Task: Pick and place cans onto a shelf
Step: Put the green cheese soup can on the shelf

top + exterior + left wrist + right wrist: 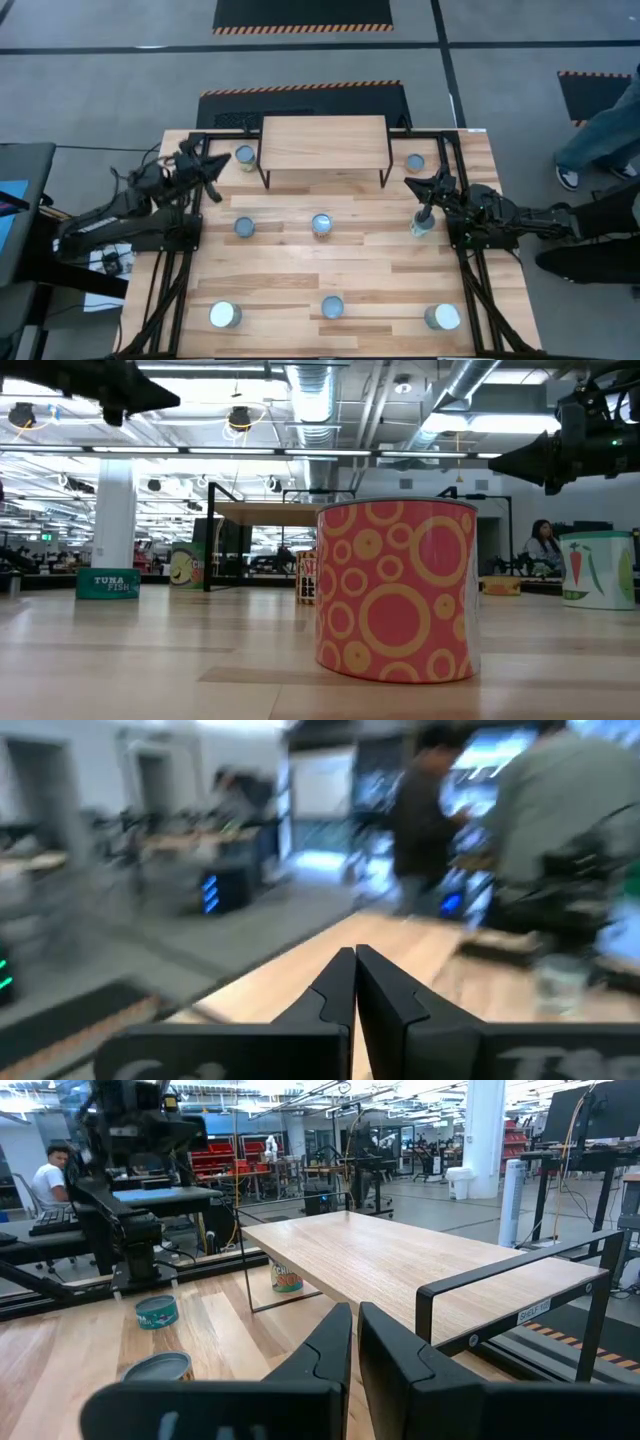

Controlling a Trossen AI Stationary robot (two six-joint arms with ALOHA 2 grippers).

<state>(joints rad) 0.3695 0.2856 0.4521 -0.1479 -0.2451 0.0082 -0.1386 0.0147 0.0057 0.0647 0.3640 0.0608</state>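
- Bare top on the shelf (323, 142); nothing standing there.
- Open floor under the shelf between its black legs.
- Flanked by a can (245, 155) just left of the shelf and another can (415, 162) just right.
- Middle row: three cans (245, 227) (321, 224) well apart, wide lanes of bare table (370, 255) between.
- Front row: three cans (225, 315) (332, 307) (441, 317) spaced out, with gaps between.
- Left gripper (213, 181) beside the shelf's left legs.
- Right gripper (425, 212) over a can (421, 226) at mid-right.

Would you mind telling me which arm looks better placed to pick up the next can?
Probably the right: its hand hovers directly above a can, while the shut left hand sits between cans, over bare table.
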